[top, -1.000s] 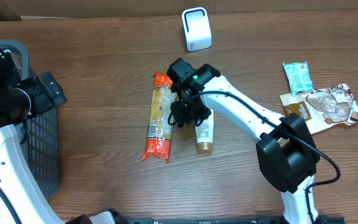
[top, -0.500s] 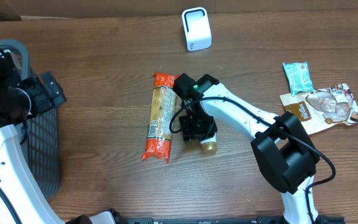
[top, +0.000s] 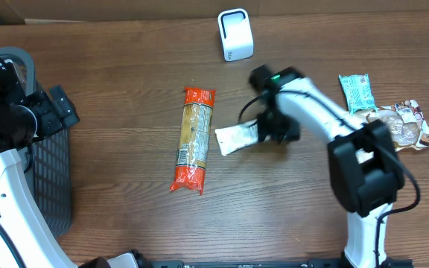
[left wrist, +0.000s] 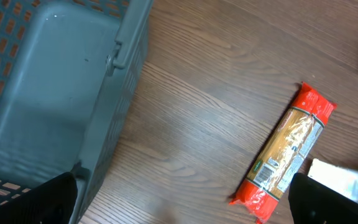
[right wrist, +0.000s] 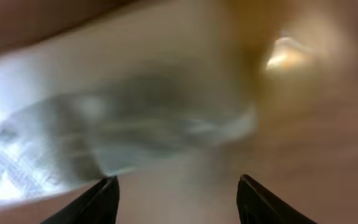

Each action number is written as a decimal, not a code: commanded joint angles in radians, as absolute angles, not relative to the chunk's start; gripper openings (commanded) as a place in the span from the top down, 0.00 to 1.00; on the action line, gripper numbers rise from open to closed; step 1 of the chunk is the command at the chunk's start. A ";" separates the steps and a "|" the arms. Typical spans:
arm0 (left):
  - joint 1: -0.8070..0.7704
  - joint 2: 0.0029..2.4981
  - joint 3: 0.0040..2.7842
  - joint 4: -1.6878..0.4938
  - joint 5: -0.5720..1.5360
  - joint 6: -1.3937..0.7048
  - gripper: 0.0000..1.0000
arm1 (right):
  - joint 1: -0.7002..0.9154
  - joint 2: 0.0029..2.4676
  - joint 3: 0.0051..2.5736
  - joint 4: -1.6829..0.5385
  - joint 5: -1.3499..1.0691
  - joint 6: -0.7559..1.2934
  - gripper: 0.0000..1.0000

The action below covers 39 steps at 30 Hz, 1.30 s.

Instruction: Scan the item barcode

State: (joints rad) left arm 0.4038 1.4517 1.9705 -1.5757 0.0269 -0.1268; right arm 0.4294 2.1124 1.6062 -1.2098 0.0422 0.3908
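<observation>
White tube (top: pixel 235 138) at the right hand (top: pixel 265 129), lettering blurred.

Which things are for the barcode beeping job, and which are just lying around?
For the job:
- white tube
- right claw, at the tube
- white scanner

Just lying about:
- orange pasta pack
- teal snack packet
- brown pouch
- grey basket
</observation>
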 commanded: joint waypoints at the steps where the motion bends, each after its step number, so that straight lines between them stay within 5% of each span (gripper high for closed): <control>1: 0.405 1.451 1.972 -1.573 0.034 -0.112 0.01 | 0.334 2.078 1.599 -1.112 0.015 0.387 0.39; 8: 0.405 1.451 1.972 -1.574 0.034 -0.112 0.01 | 0.251 2.078 1.598 -0.873 -0.385 0.257 0.36; 24: 0.405 1.451 1.972 -1.573 0.034 -0.112 0.00 | 0.284 2.078 1.498 -0.843 -0.474 0.430 0.28; 36: 0.405 1.451 1.972 -1.574 0.034 -0.112 0.00 | 0.326 2.078 1.234 -0.500 -0.546 0.610 0.49; 39: 0.405 1.451 1.972 -1.573 0.034 -0.112 0.00 | 0.325 2.078 1.203 -0.456 -0.564 0.622 0.64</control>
State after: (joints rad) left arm 0.4038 1.4517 1.9705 -1.5757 0.0269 -0.1268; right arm 0.3202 2.0583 1.2606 -0.4660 -0.5694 0.5770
